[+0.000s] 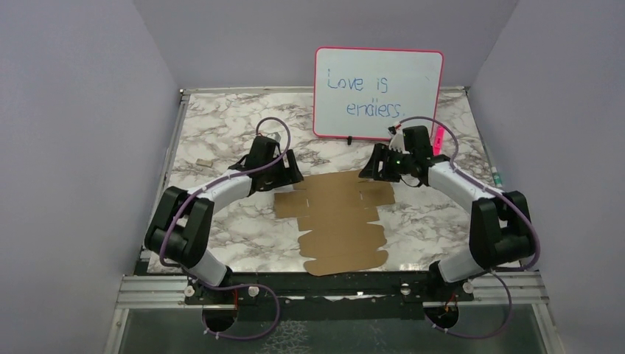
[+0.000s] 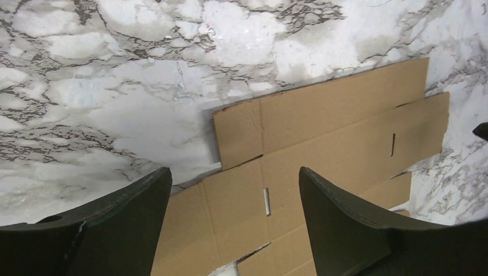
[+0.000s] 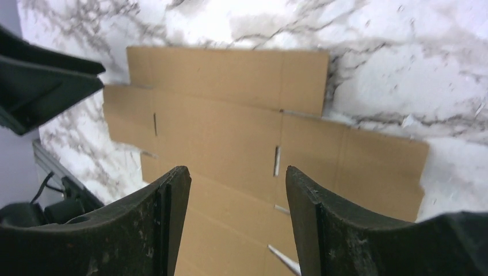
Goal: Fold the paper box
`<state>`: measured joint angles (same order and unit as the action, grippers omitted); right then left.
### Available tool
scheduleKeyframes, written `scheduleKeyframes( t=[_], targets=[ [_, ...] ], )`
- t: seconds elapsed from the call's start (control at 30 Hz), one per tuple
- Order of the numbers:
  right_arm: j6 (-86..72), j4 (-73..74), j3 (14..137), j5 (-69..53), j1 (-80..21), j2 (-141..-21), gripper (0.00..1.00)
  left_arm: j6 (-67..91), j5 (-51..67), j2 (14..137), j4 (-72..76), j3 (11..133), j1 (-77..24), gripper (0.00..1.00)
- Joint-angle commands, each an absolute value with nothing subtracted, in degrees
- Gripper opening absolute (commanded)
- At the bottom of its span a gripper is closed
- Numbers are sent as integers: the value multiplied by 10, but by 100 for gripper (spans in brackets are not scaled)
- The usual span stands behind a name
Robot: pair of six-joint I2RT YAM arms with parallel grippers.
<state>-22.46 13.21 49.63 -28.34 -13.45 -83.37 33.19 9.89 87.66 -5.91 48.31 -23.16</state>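
The paper box [image 1: 340, 221] is not yet a box: it lies as a flat cut sheet in the middle of the table [image 1: 221, 221], with all flaps down. In the top view its long axis goes from 12 o'clock to 6 o'clock. Its widest band, with the side flaps, is at the 12 o'clock end and goes from 9 to 3.

Both arms reach to this far band. The left tool [image 1: 289, 171] stands at the 9 o'clock end and the right tool [image 1: 374, 167] at the 3 o'clock end. So neither is clearly nearer; each has its own side flap. From the left tool the sheet lies toward 3 and 6 o'clock, from the right tool toward 9 and 6.

Both tools are open, the fingers wide apart and nothing between them; in the wrist views the slit cardboard shows below the gap. Whether the tips touch the sheet I cannot tell. I judge that the next move is to catch a side flap by its edge and lift it inward.
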Motion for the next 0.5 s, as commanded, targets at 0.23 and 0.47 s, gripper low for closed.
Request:
scheduleKeyframes(
  t=[0.23, 0.47],
  targets=[
    [-193, 110, 596, -218, -134, -991, 59, 339, 178, 989, -13, 535, -209, 66],
    [-198, 86, 606, -252, -131, -1049, 55, 338, 207, 1027, -11, 552, -209, 61]
  ],
)
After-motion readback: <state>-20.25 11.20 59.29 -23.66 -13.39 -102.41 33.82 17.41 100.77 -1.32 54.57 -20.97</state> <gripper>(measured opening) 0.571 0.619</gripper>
